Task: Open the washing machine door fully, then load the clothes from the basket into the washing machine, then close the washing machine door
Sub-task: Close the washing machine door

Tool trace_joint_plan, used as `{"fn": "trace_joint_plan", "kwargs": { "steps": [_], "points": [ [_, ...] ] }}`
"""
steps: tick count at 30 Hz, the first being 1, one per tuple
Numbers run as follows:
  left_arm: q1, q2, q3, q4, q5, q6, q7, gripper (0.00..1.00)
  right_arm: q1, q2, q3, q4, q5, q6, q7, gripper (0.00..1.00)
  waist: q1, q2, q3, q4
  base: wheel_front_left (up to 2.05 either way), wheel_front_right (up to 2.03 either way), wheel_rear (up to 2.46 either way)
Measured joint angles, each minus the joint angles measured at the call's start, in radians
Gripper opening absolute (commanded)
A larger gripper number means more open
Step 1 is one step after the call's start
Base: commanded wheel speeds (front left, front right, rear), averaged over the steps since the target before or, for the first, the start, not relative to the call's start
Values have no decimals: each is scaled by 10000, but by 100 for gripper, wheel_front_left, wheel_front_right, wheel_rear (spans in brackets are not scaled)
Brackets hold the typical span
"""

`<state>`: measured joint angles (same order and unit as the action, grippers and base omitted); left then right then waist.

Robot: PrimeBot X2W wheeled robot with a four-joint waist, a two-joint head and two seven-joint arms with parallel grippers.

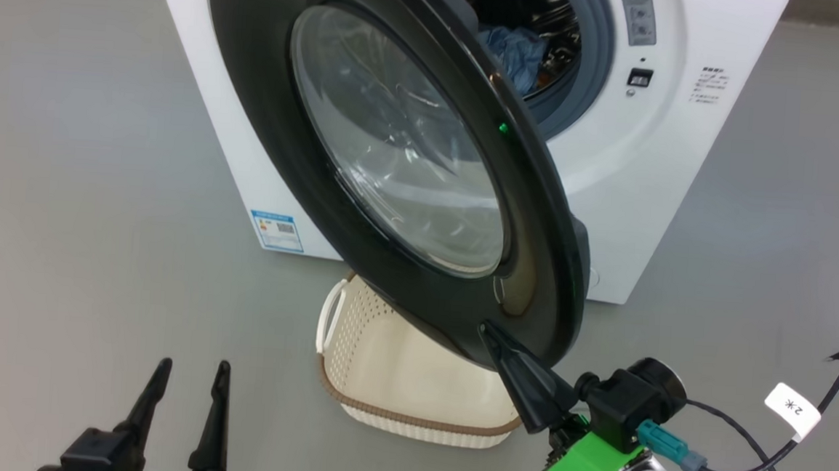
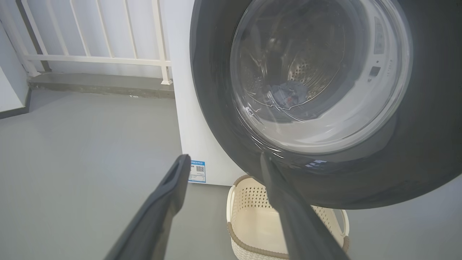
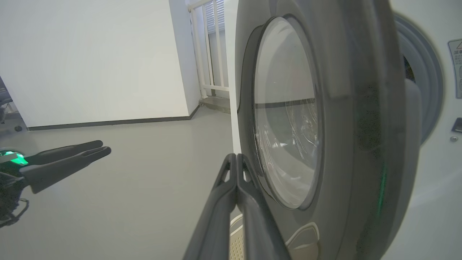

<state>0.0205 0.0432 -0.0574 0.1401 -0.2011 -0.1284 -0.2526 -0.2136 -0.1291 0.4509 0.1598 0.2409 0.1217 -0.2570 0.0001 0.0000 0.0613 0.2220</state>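
washing machine door [image 1: 396, 139] stands half open, its lower rim at the tips of the clenched, empty right gripper [image 1: 490, 333]. the released left gripper [image 1: 193, 366] hangs well apart, so the right arm seems nearer to push it.

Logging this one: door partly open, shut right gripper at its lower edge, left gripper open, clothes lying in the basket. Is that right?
One thing is wrong: the basket is empty; the head view shows the clothes inside the washing machine. The rest stands: washing machine door partly open, shut right gripper at its lower edge, left gripper open.
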Motion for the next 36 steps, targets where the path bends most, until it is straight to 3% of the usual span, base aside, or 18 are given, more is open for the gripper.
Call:
{"fn": "trace_joint_plan", "kwargs": {
  "steps": [36],
  "points": [
    [-411,-25,155,-272,107,0,0,100,-1301,-48,-646,213,-27,0,0,0,0,0,1485,-350,0,0,0]
  ]
}}
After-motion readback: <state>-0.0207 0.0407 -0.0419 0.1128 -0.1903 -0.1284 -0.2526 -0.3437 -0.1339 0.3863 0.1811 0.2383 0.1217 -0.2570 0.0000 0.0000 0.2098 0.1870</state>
